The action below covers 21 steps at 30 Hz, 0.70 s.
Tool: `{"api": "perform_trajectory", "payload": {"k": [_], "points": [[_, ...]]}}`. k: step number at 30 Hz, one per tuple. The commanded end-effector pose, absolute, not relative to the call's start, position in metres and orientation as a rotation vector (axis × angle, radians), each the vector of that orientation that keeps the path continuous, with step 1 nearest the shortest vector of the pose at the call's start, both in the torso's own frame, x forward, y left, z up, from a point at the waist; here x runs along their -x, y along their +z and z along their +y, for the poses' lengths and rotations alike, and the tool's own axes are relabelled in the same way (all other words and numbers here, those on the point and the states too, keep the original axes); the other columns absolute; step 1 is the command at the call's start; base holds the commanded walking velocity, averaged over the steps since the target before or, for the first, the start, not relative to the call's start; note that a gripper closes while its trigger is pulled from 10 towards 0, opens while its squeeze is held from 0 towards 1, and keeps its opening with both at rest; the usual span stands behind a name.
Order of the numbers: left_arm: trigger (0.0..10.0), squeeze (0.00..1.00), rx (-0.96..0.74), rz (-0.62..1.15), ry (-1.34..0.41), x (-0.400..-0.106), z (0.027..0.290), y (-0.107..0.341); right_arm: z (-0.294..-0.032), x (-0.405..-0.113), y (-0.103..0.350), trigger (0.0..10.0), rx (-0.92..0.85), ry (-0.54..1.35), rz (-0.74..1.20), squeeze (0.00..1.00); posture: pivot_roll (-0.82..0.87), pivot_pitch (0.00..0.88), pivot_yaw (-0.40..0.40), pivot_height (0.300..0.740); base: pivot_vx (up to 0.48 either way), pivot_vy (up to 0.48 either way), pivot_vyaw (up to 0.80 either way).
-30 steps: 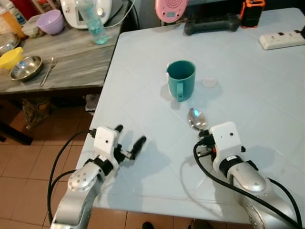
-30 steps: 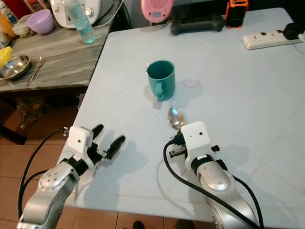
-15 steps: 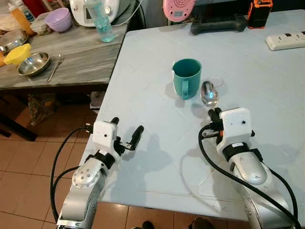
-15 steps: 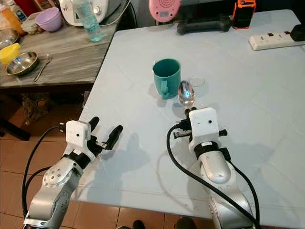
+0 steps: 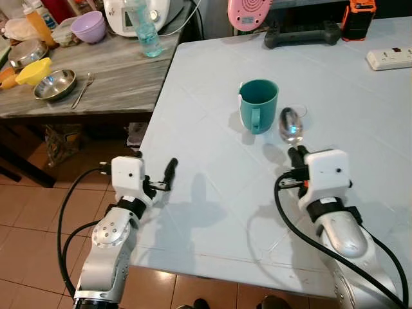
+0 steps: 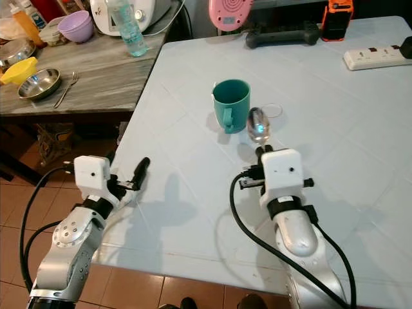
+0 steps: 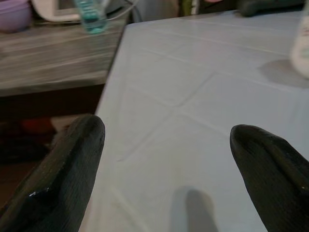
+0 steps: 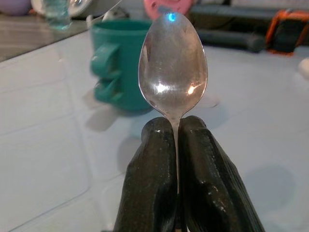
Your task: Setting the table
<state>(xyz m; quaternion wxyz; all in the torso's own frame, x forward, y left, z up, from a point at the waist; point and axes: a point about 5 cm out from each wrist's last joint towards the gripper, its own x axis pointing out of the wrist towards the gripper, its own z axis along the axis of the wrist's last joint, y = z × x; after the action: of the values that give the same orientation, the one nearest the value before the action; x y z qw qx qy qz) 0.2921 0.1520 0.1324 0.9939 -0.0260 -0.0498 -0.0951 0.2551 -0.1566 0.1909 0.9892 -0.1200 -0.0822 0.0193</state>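
A teal mug (image 5: 258, 105) stands upright on the pale blue table (image 5: 212, 161), handle toward me. My right gripper (image 5: 295, 153) is shut on a metal spoon (image 5: 291, 125), whose bowl sticks out forward just right of the mug; in the right wrist view the spoon (image 8: 173, 67) rises from between the closed fingers (image 8: 153, 174) with the mug (image 8: 120, 63) behind it. My left gripper (image 5: 154, 174) is open over the table's left front edge, well left of the mug, with nothing between its fingers (image 7: 67, 164).
A grey wooden side table (image 5: 96, 71) at the left holds a steel bowl (image 5: 54, 84), a fork (image 5: 82, 89), a purple bowl (image 5: 89, 26) and a water bottle (image 5: 146, 32). At the table's far edge lie a pink device (image 5: 248, 13), a black tool (image 5: 301, 33) and a power strip (image 5: 389, 59).
My right gripper has lifted the spoon and tilted it up, so its bowl now shows beside the mug. The left gripper has drifted left toward the table edge. The camera has shifted slightly.
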Motion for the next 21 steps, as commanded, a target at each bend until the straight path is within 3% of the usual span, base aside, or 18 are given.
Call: {"api": "perform_trajectory", "payload": {"k": [1,15,21], "points": [[10.0,0.00,0.036,-0.092,-0.132,-0.2915,0.1643,0.1290,-0.1549,-0.2508,0.2000,10.0,0.274,0.036,-0.230,0.00,-0.35,0.173,0.223,0.740,0.000,0.000,0.00],[10.0,0.00,0.043,-0.109,-0.107,-0.2986,0.1622,0.1308,-0.1535,-0.2553,0.1931,10.0,0.262,0.030,-0.227,0.00,-0.36,0.147,0.215,0.740,0.000,0.000,0.00],[10.0,0.00,0.049,-0.111,-0.112,-0.2990,0.1606,0.1304,-0.1552,-0.2572,0.1911,10.0,0.257,0.032,-0.213,0.00,-0.36,0.147,0.215,0.740,0.000,0.000,-0.57]]}}
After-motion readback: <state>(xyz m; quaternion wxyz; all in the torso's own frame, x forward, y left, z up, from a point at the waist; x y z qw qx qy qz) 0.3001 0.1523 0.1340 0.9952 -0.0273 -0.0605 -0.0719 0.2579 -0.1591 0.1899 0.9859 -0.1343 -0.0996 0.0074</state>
